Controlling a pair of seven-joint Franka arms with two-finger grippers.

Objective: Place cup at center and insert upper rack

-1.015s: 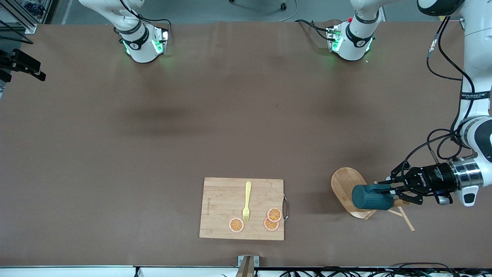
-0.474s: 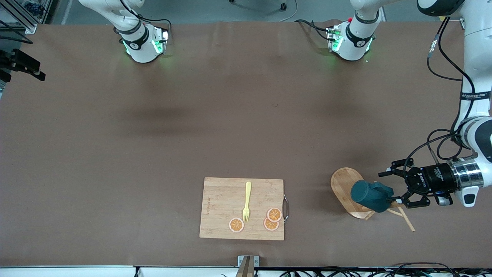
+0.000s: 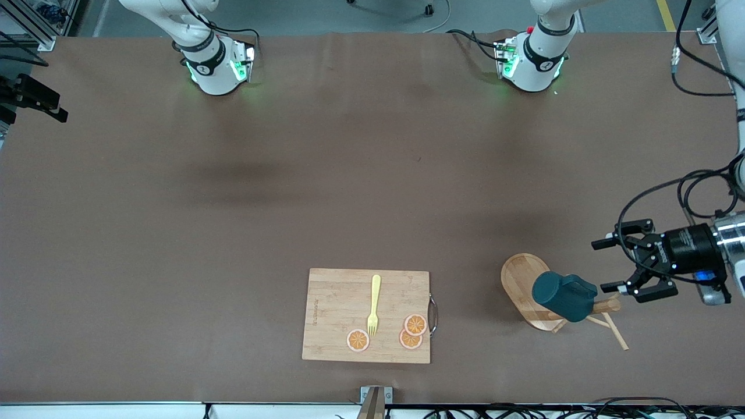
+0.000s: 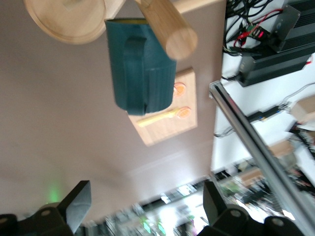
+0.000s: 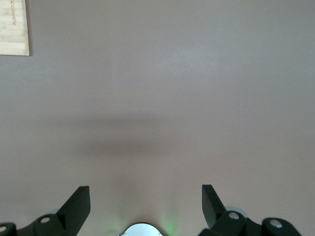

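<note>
Brown matting covers the table (image 3: 244, 221) from end to end. Largest item on it is the wooden cutting board (image 3: 337, 302), lying near the front camera's edge, about midway between the two arms' ends. On the board rest a yellow fork (image 3: 373, 305) and three orange slices (image 3: 411, 331), two of them overlapping beside the board's metal handle.

Toward my left arm's end of the table stands the upper rack (image 3: 527, 285), an oval bamboo base with its post tilted over and thin pegs (image 3: 611, 330) crossing against the mat. The cup (image 3: 563, 295), dark teal and ribbed, hangs tipped on its side on the rack, over the base; in my left wrist view its handle faces the camera and the post's round end (image 4: 173, 30) shows just beside it.

My left gripper (image 3: 614, 265) is over the mat just beside the rack, fingers spread wide, touching nothing. My right gripper (image 5: 146, 199) waits over bare mat, fingers likewise apart and empty; a corner of the board shows in that wrist view.
</note>
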